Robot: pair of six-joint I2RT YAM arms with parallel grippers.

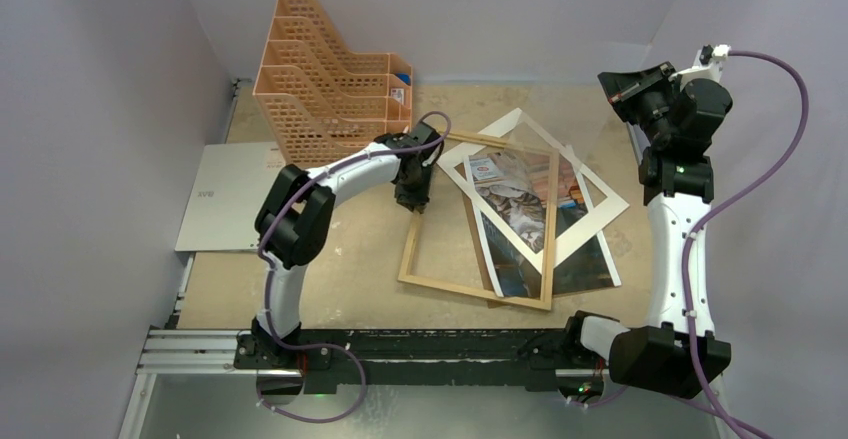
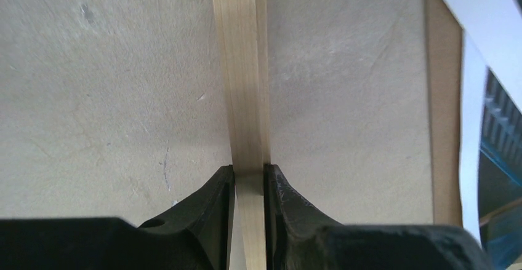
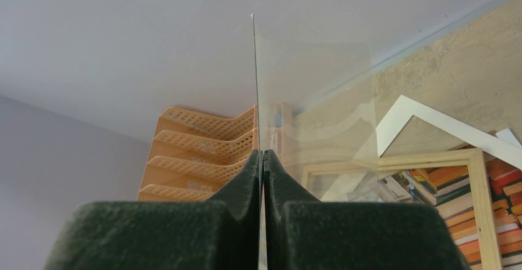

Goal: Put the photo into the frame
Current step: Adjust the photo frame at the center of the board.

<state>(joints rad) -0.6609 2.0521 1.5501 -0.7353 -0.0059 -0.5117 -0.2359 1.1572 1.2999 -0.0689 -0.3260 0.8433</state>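
The light-wood frame [image 1: 470,287] lies flat on the table. My left gripper [image 1: 414,202] is shut on its left rail, and in the left wrist view the rail [image 2: 243,67] runs between the closed fingers [image 2: 249,174]. The photo [image 1: 515,209], a cat among stacked books, lies tilted across the frame's right half with a wide white border [image 1: 590,174] sticking out beyond it. My right gripper [image 1: 635,94] is raised at the far right, shut [image 3: 263,153] on the edge of a clear pane [image 3: 320,98]. Frame [image 3: 480,196] and photo [image 3: 449,190] show through the pane.
An orange lattice file organizer [image 1: 330,79] stands at the back left. A grey sheet [image 1: 225,194] lies at the left edge. A brown board edge [image 2: 443,98] shows beside the photo's white border. Walls close in the left, back and right.
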